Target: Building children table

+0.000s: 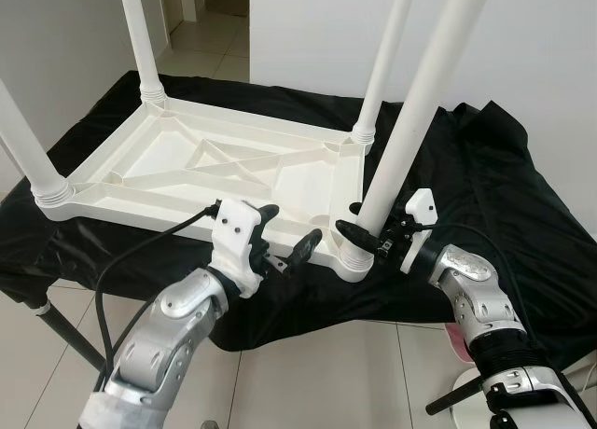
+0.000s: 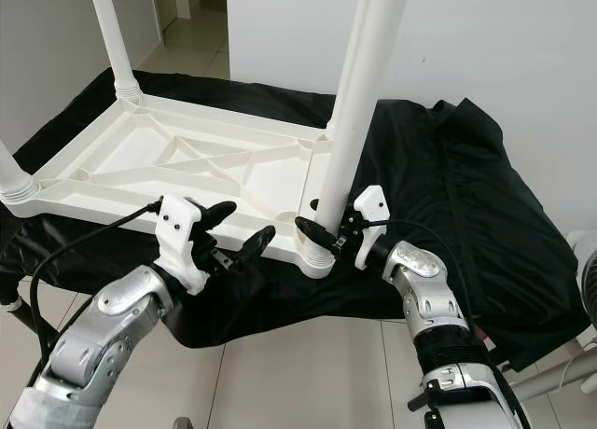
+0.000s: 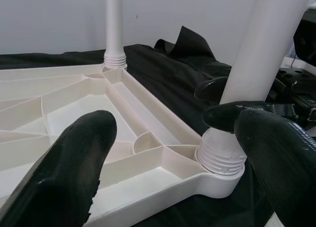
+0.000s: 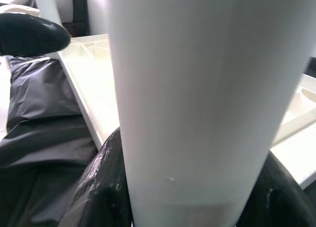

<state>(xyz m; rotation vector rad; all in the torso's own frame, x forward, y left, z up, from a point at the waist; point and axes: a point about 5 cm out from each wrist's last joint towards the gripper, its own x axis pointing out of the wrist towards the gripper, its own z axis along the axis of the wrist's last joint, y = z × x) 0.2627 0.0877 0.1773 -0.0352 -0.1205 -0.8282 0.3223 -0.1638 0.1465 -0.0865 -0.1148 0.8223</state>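
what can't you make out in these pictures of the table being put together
- Tops of the four white legs: cut off by the upper or left edge in both eye views.
- Right gripper: the near leg hides part of one finger in the eye views, so the grip itself is unclear.
- Whether the near leg is fully screwed into the tabletop: thread rings show, depth cannot be told.

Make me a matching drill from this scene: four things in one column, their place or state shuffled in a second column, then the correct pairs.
Things
1. right hand
2. left hand
3. tabletop
4. black cloth

Place or state
A. lies upside down, ribbed underside facing up
B. shut around the near-right leg, just above its socket
C. spread beneath the table parts
D. open, at the near edge of the tabletop

Pairs: 1-B, 2-D, 3-A, 4-C
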